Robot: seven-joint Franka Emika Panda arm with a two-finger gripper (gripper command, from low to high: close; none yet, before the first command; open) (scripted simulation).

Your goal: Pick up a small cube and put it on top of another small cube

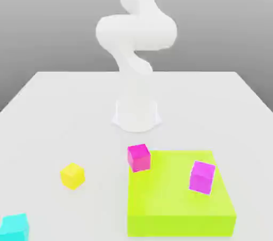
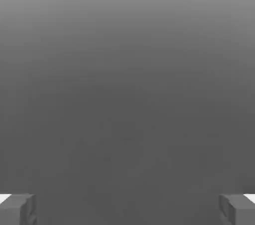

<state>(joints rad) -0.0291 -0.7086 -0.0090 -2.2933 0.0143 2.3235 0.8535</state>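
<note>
The small cyan cube (image 1: 14, 226) rests on the white table at the front of the exterior view's left, partly cut by the frame edge. The small yellow cube (image 1: 72, 175) sits on the table a little farther back and to the right of it. The white arm rises from its base (image 1: 136, 113) at the table's middle and bends upward out of frame. In the hand view my gripper (image 2: 127, 209) is open, its two grey fingertips (image 2: 19, 209) standing far apart with nothing between them, facing a plain grey background.
A large flat lime-green block (image 1: 178, 192) lies at the front of the exterior view's right. One magenta cube (image 1: 139, 157) stands at its back left corner and another magenta cube (image 1: 202, 176) sits on top of it.
</note>
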